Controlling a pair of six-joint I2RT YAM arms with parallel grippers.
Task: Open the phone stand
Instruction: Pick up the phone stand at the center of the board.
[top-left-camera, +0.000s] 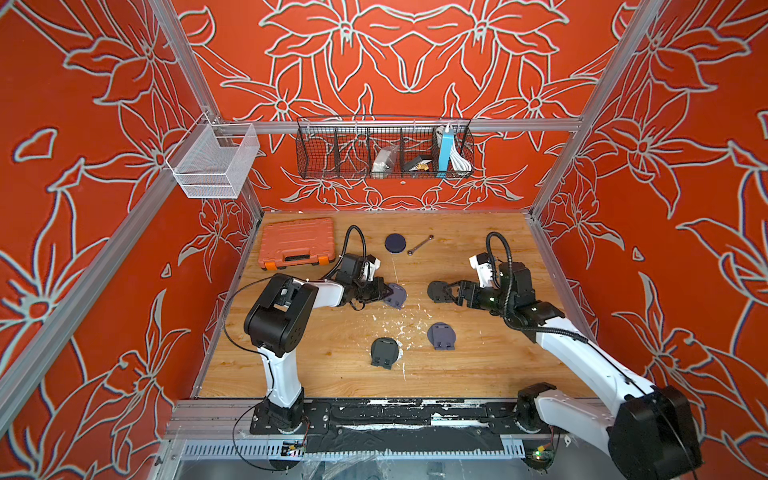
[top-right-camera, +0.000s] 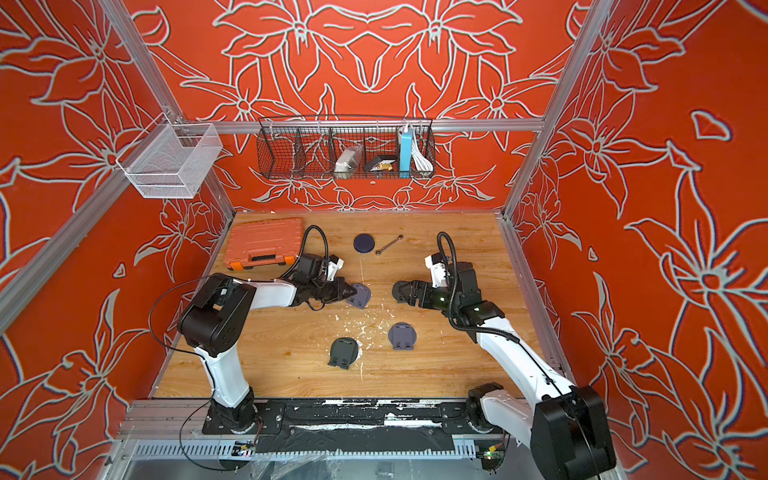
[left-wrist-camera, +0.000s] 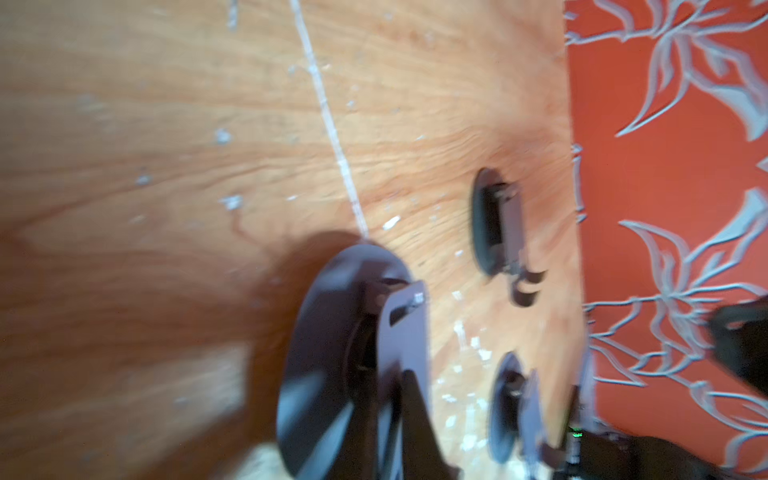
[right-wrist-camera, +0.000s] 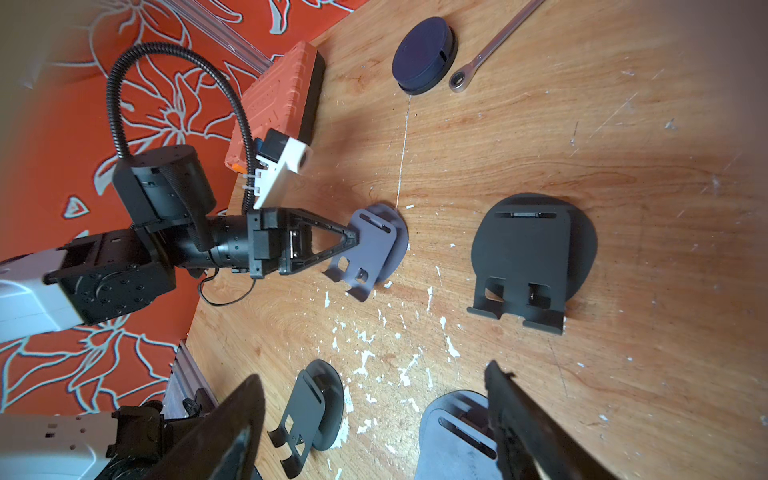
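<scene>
A purple-grey phone stand (top-left-camera: 395, 295) (top-right-camera: 360, 296) lies at mid-table, and my left gripper (top-left-camera: 386, 291) (top-right-camera: 350, 291) is shut on its plate. In the right wrist view that plate (right-wrist-camera: 372, 245) stands tilted up off its round base, pinched at its edge. The left wrist view is blurred, with the stand (left-wrist-camera: 332, 332) filling the space at my left gripper (left-wrist-camera: 386, 419). My right gripper (top-left-camera: 448, 291) (right-wrist-camera: 376, 415) hovers open and holds nothing. A black phone stand (top-left-camera: 436, 291) (right-wrist-camera: 532, 249) lies flat just beyond its fingertips.
Two more stands lie nearer the front, one purple-grey (top-left-camera: 441, 336) and one black (top-left-camera: 384, 352), among white flecks. At the back are an orange tool case (top-left-camera: 297, 245), a dark round disc (top-left-camera: 395, 243) and a wrench (top-left-camera: 420, 244). Wire baskets (top-left-camera: 384, 149) hang on the wall.
</scene>
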